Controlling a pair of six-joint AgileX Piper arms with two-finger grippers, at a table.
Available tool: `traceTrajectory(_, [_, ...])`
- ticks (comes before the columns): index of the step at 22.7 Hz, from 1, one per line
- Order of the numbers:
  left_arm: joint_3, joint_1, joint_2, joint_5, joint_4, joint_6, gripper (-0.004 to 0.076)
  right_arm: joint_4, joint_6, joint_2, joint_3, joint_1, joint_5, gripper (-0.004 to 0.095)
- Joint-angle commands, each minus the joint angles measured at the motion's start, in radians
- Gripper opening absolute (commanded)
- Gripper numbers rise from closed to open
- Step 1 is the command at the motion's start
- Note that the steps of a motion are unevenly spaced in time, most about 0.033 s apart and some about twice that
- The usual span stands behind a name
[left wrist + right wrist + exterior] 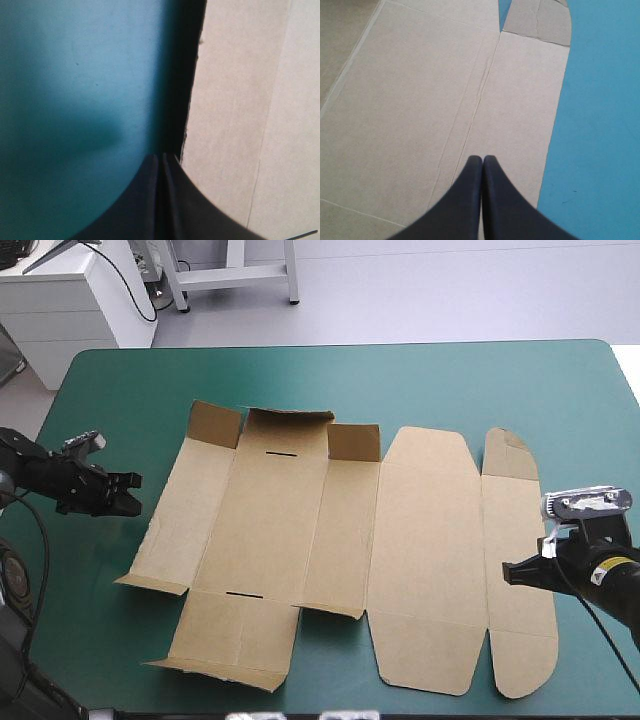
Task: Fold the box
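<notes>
One box (pixel 330 530) mid-frame, mostly flat; walls toward frame left part raised. Both grippers pressed together, empty: left gripper (pixel 133 495) at frame left beside its edge, right gripper (pixel 508 572) lower right over outer flap. Folding barely begun; next move likely needs fingers under wall edge.

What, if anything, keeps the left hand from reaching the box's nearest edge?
Nothing, it seems; probably yes, it can. The shut left hand is just beside the box, with only bare teal-green cover between them.

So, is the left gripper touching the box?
Apart: the high view shows teal-green cover between the left gripper and the left edge of the box.
</notes>
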Motion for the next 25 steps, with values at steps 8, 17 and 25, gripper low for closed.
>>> traceTrajectory(8, [-0.03,0.001,-0.05,0.093,-0.057,-0.069,0.008,-0.029,0.003,-0.012,-0.027,-0.01,-0.021,-0.0019])
traceTrajectory(17, [-0.02,-0.078,-0.04,0.093,0.0,-0.14,0.0483,-0.029,-0.001,-0.012,-0.027,-0.01,-0.011,-0.0019])
traceTrajectory(25, [0.101,-0.148,-0.04,0.093,-0.054,-0.156,0.0483,-0.035,-0.005,-0.012,-0.027,-0.01,-0.008,-0.0019])
